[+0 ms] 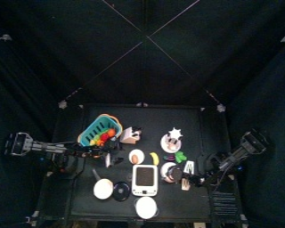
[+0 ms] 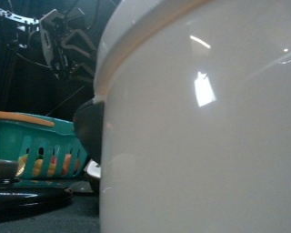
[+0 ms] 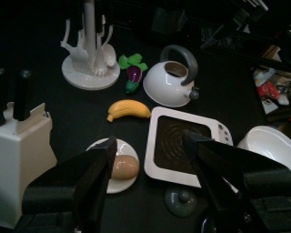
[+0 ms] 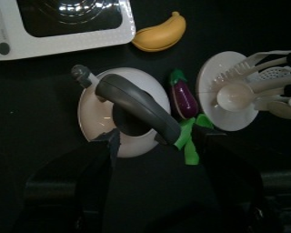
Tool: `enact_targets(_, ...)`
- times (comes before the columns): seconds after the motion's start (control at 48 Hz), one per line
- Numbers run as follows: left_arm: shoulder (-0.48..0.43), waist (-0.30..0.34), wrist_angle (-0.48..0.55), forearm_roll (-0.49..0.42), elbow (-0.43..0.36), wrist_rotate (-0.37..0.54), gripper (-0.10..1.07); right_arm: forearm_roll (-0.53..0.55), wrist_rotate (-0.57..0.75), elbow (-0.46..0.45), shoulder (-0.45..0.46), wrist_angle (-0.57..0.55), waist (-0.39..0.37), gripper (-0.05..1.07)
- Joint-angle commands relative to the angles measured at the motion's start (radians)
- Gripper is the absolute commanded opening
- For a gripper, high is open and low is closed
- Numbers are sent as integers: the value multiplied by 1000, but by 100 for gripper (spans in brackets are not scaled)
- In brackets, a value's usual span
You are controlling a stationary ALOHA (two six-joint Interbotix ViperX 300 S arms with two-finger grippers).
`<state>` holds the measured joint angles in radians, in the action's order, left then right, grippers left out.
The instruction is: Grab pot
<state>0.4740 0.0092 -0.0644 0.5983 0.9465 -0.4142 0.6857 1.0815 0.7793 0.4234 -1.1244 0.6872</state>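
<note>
While the right tool [image 4: 145, 159] hangs with its jaws spread wide directly above the pot [image 4: 126, 118], a white kettle-like vessel with a dark arched handle [image 4: 138, 98] standing near the right edge of the surface [image 1: 192, 120], the step calls for a straight descent so the jaws straddle that handle before closing. An eggplant [image 4: 184, 97] lies just beside it and should be cleared. The left tool [image 3: 151, 177] hovers wide apart over the left side, holding nothing.

Banana [image 3: 128, 110] between kettle [image 3: 171, 83] and egg plate [image 3: 116, 165] (cooktop [image 3: 188, 144] beside)
</note>
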Motion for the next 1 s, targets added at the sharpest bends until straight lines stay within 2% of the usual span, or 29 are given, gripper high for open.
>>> enact_targets(0.0, -32, -43, 72, -34, -48, 0, 93, 6, 0, -15, 31, -23, 12, 95)
enact_targets(0.167, -172, -130, 235, -44, -155, 3, 93, 6, 2, 0, 57, -38, 12, 95)
enact_targets(0.354, -345, -172, 334, -48, -296, 2, 93, 28, 2, 5, 91, -41, 12, 95)
enact_targets(0.521, -453, -210, 387, -48, -408, 2, 93, 120, 3, 21, 141, -26, 15, 94)
enact_targets(0.667, -532, -239, 407, -44, -483, 3, 93, 241, 17, 40, 221, 14, 9, 94)
enact_targets(0.833, -583, -250, 394, -44, -535, 5, 93, 380, 178, 103, 344, 28, 8, 94)
enact_targets(0.979, -609, -268, 383, -20, -566, 12, 93, 471, 354, 176, 408, 37, 5, 94)
